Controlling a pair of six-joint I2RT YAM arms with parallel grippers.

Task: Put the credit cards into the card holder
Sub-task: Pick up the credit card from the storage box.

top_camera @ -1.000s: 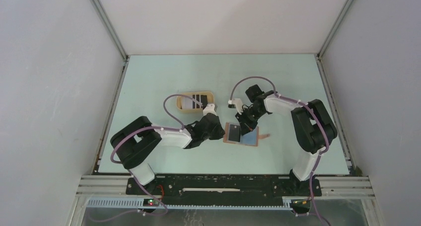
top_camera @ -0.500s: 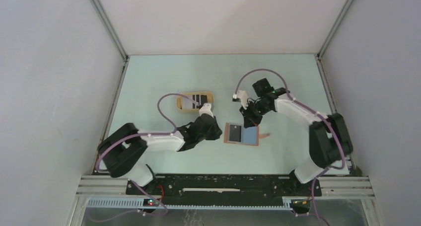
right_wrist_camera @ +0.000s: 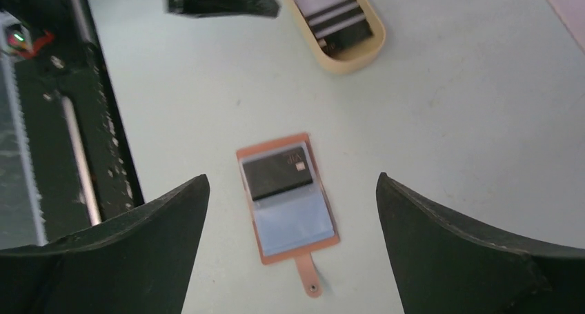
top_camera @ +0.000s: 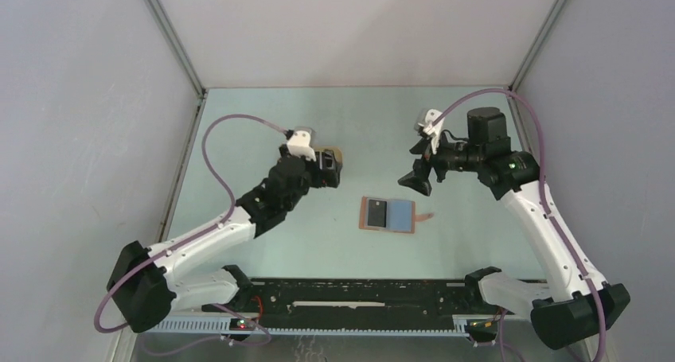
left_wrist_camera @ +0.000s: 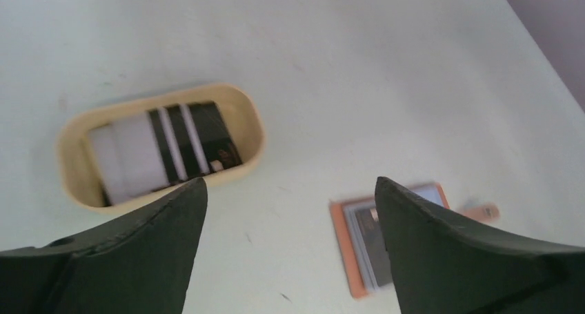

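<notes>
Card holder [right_wrist_camera: 293, 226], reddish-brown, open flat, black card [right_wrist_camera: 278, 172] on one half

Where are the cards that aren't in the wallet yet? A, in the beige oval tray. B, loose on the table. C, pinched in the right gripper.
A: the striped cards lie inside the beige oval tray, and the right gripper is open with nothing between its fingers.

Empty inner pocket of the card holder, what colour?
Light blue; the card holder has a reddish-brown border. Clearest in the right wrist view.
</notes>
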